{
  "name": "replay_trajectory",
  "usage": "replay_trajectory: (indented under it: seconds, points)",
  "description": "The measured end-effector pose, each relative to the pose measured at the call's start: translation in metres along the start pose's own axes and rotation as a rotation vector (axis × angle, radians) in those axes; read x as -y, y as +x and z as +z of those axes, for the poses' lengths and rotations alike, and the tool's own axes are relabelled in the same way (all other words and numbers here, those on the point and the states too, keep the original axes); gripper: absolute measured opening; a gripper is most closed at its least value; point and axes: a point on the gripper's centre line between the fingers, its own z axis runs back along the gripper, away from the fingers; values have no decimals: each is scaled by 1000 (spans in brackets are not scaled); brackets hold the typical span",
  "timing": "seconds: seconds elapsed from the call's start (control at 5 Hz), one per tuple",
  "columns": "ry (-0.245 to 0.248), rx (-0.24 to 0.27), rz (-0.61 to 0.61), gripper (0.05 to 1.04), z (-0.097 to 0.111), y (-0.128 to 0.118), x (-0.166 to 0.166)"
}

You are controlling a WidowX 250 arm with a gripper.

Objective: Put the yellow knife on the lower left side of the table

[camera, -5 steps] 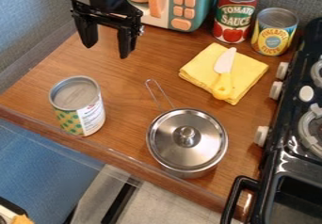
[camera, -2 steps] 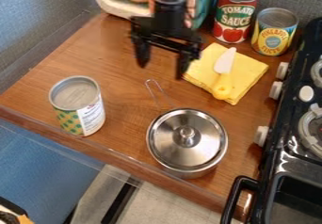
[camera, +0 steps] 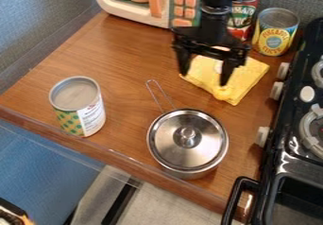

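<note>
The claw (camera: pixel 204 79) hangs with its fingers spread, nothing between them. The yellow knife (camera: pixel 222 94) lies on the folded yellow cloth (camera: pixel 250 79), below the claw and slightly toward its stove-side finger, partly hidden by it. The knife's long axis seems to run across the finger-to-finger line, so a small stoveward shift before lowering should suit a grasp.

Over the yellow cloth (camera: pixel 251 77), our arm (camera: pixel 218 12) holds our gripper (camera: pixel 204 79) pointing down, its two black fingers (camera: pixel 231 70) spread apart.
</note>
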Motion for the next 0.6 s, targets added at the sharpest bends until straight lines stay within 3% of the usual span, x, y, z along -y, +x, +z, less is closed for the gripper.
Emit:
replay_trajectory:
  seconds: [0.2, 0.6]
  points:
    - [-56, -15, 58, 999, -5, 6, 11]
    - [-65, -61, 96, 999, -26, 6, 21]
